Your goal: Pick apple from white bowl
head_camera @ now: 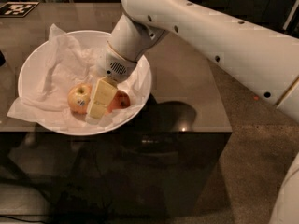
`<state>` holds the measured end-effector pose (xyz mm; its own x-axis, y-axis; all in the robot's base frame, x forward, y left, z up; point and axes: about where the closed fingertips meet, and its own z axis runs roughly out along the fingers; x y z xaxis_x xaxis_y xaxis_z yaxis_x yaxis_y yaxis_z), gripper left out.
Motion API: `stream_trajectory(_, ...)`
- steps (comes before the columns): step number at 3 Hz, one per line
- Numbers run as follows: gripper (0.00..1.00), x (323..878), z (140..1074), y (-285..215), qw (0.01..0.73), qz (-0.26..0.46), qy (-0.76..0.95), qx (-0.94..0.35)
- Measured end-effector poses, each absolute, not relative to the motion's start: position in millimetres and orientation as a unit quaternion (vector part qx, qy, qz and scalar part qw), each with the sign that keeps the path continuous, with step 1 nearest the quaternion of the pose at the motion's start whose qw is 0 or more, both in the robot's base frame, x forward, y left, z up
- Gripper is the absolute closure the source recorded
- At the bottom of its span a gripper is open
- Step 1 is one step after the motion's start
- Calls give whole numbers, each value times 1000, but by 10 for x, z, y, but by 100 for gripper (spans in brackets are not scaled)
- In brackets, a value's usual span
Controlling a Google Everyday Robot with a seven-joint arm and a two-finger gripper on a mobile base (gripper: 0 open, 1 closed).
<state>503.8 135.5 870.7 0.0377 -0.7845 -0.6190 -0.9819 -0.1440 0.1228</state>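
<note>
The white bowl (29,64), lined with crumpled white paper, sits on the brown table's left half. The yellow-orange apple (78,97) with a dark sticker lies in the bowl's front part. A redder apple (122,100) lies to its right, partly hidden. My gripper (97,110) reaches down into the bowl from the upper right. Its yellowish tip sits between the two apples, right beside the yellow-orange one and in front of the redder one. I cannot tell whether it touches either apple.
The bowl stands near the table's front edge (187,130). My white arm (210,36) spans the table's right half. A black-and-white marker tag (16,8) lies at the back left. A dark object (2,58) shows at the left border.
</note>
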Motion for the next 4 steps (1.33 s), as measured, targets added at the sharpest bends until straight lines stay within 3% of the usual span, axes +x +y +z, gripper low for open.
stream_trajectory(1, 0, 5038, 8707, 1355, 172, 288, 631, -700)
stream_trajectory(3, 0, 5105, 8902, 2090, 153, 304, 593, -730)
stream_trajectory(4, 0, 5114, 8875, 2077, 152, 300, 596, -729)
